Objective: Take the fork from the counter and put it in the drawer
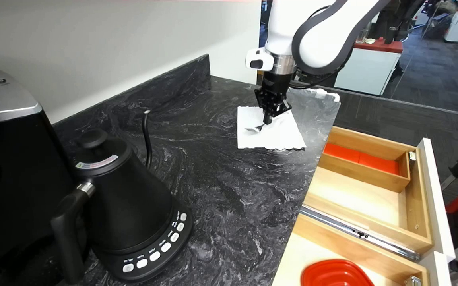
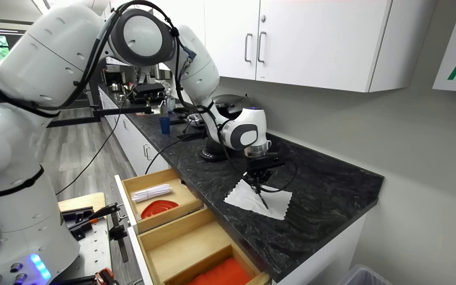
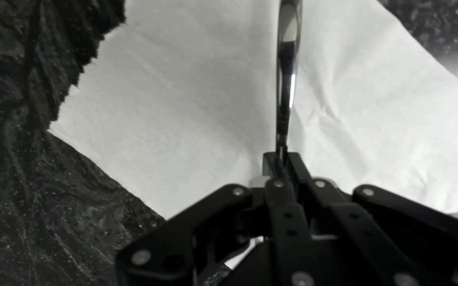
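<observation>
The fork point(image 3: 286, 71) is thin, grey and shiny, with a bright white streak. The jaws squeeze it tight, and in the wrist view it points to 12 o'clock. It is over the white napkin point(image 1: 272, 137) on the dark worktop point(image 1: 213, 178). In an exterior view, the open wooden drawer point(image 1: 362, 196) sits at 4 o'clock from it.
</observation>
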`<action>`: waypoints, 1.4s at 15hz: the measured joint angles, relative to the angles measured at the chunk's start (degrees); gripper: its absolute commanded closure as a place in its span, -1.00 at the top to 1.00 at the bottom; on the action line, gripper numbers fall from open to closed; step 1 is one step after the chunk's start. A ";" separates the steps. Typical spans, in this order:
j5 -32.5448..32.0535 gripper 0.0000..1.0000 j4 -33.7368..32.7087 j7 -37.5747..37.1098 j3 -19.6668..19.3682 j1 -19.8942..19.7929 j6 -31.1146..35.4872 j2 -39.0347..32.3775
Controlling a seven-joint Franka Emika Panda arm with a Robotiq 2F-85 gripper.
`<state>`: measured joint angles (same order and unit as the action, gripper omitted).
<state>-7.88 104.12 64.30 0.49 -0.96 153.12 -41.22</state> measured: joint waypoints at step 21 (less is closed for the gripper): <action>-27.11 -0.91 31.69 -45.36 -10.79 4.75 2.52 28.64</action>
<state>-35.00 135.81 18.94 -10.30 3.79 155.64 -12.58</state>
